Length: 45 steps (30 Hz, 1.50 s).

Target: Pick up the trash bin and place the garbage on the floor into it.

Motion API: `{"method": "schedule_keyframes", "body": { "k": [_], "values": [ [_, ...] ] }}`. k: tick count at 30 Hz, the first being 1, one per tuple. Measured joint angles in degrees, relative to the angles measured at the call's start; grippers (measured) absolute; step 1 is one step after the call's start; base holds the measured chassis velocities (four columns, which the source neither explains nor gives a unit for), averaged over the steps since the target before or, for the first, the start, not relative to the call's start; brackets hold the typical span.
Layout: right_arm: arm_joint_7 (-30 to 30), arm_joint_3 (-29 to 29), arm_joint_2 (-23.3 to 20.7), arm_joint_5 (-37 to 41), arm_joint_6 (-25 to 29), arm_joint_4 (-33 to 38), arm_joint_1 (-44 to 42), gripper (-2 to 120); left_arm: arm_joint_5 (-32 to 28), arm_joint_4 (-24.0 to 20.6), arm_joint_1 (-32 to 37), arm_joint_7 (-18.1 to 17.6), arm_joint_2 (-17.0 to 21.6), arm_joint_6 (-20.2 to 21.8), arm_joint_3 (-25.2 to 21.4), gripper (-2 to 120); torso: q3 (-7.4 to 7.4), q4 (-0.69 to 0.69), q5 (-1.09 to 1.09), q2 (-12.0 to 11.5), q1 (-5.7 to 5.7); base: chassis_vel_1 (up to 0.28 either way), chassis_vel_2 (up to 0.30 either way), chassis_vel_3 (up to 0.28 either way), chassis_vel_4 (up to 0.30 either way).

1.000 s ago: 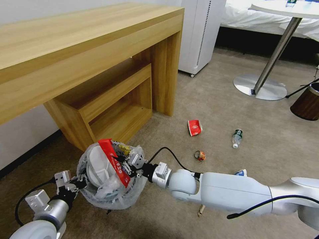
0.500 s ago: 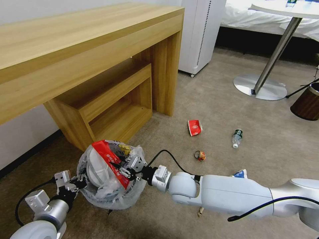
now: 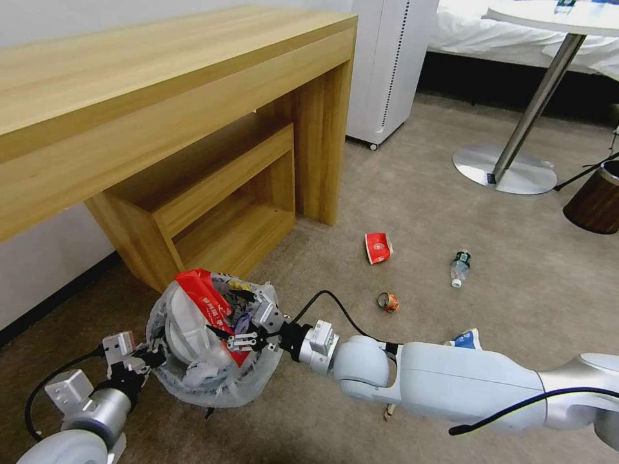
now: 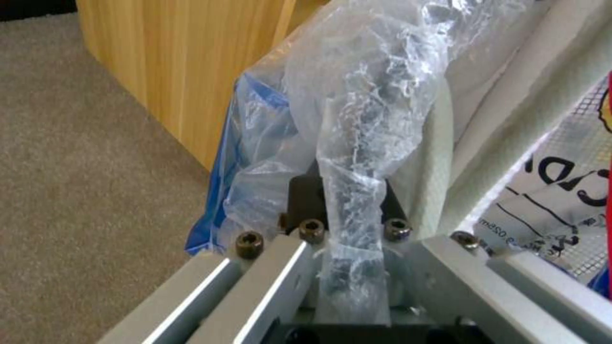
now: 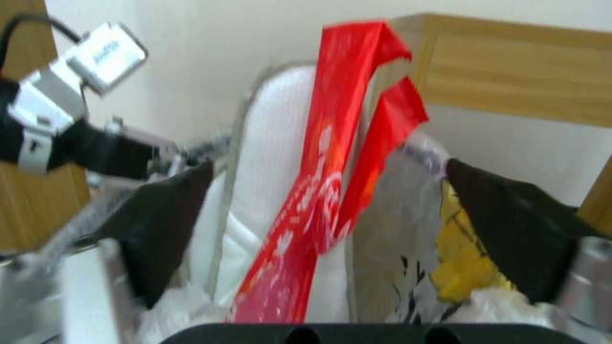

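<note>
Left tool [image 3: 147, 359] pinched trash bin [image 3: 213, 386] liner, lower left; flimsy hold. Right tool [image 3: 240, 335] spread wide over red wrapper [image 3: 207, 300], gripping nothing.

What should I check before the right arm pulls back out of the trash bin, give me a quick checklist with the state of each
1. Left gripper clamped on the trash bin at its bag-lined rim: ok, the left wrist view shows bag plastic pinched between its fingers.
2. Right gripper open over the bin: ok, its fingers stand apart in the right wrist view.
3. Red wrapper free of the right gripper: cannot tell; it stands between the spread fingers.
4. Wrapper fully inside: not ok, it sticks up above the rim.
5. Floor litter left: not ok; paper cup, bottle and a small wrapper lie on the carpet.
</note>
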Motion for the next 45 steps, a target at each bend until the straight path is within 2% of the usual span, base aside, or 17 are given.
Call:
{"method": "schedule_keyframes", "body": {
  "k": [7, 11, 13, 14, 16, 17, 20, 21, 23, 25, 28, 29, 30, 36, 39, 45],
  "values": [
    [0.2, 5.78, -2.05, 2.65, -0.55, 4.48, -3.08, 100, 0.12, 0.2, 0.11, -0.04, 0.0, 0.03, -0.11, 0, 0.0, -0.01, 0.0, 0.0, 0.0, 0.0, 0.0, 0.0, 0.0],
    [0.21, 10.25, -3.65, 3.92, -0.81, 7.12, -5.8, 100, 0.23, 0.44, 0.24, -0.09, 0.09, 0.08, -0.14, 0, 0.0, 0.0, 0.0, 0.0, 0.0, 0.0, 0.0, 0.0, 0.0],
    [0.6, 15.26, -4.83, 5.84, -1.34, 9.3, -8.72, 100, 0.26, 0.45, 0.42, -0.12, 0.27, 0.11, -0.2, 0, 0.0, 0.0, 0.0, 0.0, 0.0, 0.0, 0.0, 0.0, 0.0],
    [0.6, 15.26, -4.83, 5.84, -1.34, 9.3, -8.72, 100, 0.26, 0.45, 0.42, -0.12, 0.27, 0.11, -0.2, 0, 0.0, 0.0, 0.0, 0.0, 0.0, 0.0, 0.0, 0.0, 0.0],
    [1.35, 21.24, -5.94, 8.49, -2.41, 11.36, -11.77, 100, 0.23, 0.37, 0.63, -0.16, 0.59, 0.14, -0.35, 0, -0.01, 0.0, 0.0, 0.0, 0.0, 0.0, 0.0, 0.0, 0.0],
    [1.35, 21.24, -5.94, 8.49, -2.41, 11.36, -11.77, 100, 0.23, 0.37, 0.63, -0.16, 0.59, 0.14, -0.35, 0, -0.01, 0.0, 0.0, 0.0, 0.0, 0.0, 0.0, 0.0, 0.0],
    [2.56, 29.98, -7.48, 12.08, -3.66, 13.81, -15.61, 100, 0.12, 0.24, 0.77, -0.2, 1.07, 0.15, -0.4, 0, 0.0, 0.0, 0.01, 0.0, 0.0, 0.0, 0.0, 0.0, 0.0],
    [2.56, 29.98, -7.48, 12.08, -3.66, 13.81, -15.61, 100, 0.12, 0.24, 0.77, -0.2, 1.07, 0.15, -0.4, 0, 0.0, 0.0, 0.01, 0.0, 0.0, 0.0, 0.0, 0.0, 0.0],
    [3.75, 36.39, -8.71, 14.41, -4.53, 15.4, -18.36, 100, -0.09, 0.09, 0.79, -0.34, 1.41, 0.2, -0.45, 0, 0.0, -0.01, 0.0, 0.0, 0.0, 0.0, 0.0, 0.0, 0.0],
    [4.11, 38.23, -9.08, 14.93, -4.83, 15.81, -19.27, 100, -0.16, 0.0, 0.8, -0.38, 1.46, 0.21, -0.46, 0, 0.0, 0.0, 0.01, 0.0, 0.0, 0.0, 0.0, 0.0, 0.0],
    [5.42, 47.55, -10.56, 16.73, -5.89, 17.54, -24.35, 100, -0.33, -0.5, 1.03, -0.52, 1.75, 0.26, -0.47, 0, 0.0, 0.0, 0.01, 0.0, 0.0, 0.0, 0.0, 0.0, 0.0],
    [5.42, 47.55, -10.56, 16.73, -5.89, 17.54, -24.35, 100, -0.33, -0.5, 1.03, -0.52, 1.75, 0.26, -0.47, 0, 0.0, 0.0, 0.01, 0.0, 0.0, 0.0, 0.0, 0.0, 0.0],
    [6.26, 51.15, -10.98, 17.26, -6.11, 18.4, -26.86, 100, -0.34, -0.76, 1.2, -0.53, 1.79, 0.26, -0.5, 0, -0.01, -0.02, 0.01, 0.0, 0.0, 0.0, 0.0, 0.0, 0.0],
    [7.93, 57.39, -9.93, 17.59, -6.38, 19.37, -31.41, 100, 0.04, -2.59, 3.19, -0.29, 0.73, 0.15, -1.58, 0, 0.0, 0.01, 0.02, 0.0, 0.0, 0.0, 0.0, 0.0, 0.0],
    [9.57, 62.59, -8.74, 17.9, -7.34, 20.51, -36.46, 100, 0.27, -3.16, 3.61, -0.19, 0.51, 0.09, -1.65, 0, -0.01, 0.0, 0.0, 0.0, 0.0, 0.0, 0.0, 0.0, 0.0],
    [13.01, 69.1, -7.0, 19.11, -9.57, 21.27, -43.25, 100, 0.34, -3.27, 3.7, -0.18, 0.64, 0.02, -1.62, 0, -0.01, 0.0, 0.0, 0.0, 0.0, 0.0, 0.0, 0.0, 0.0]
  ]
}}
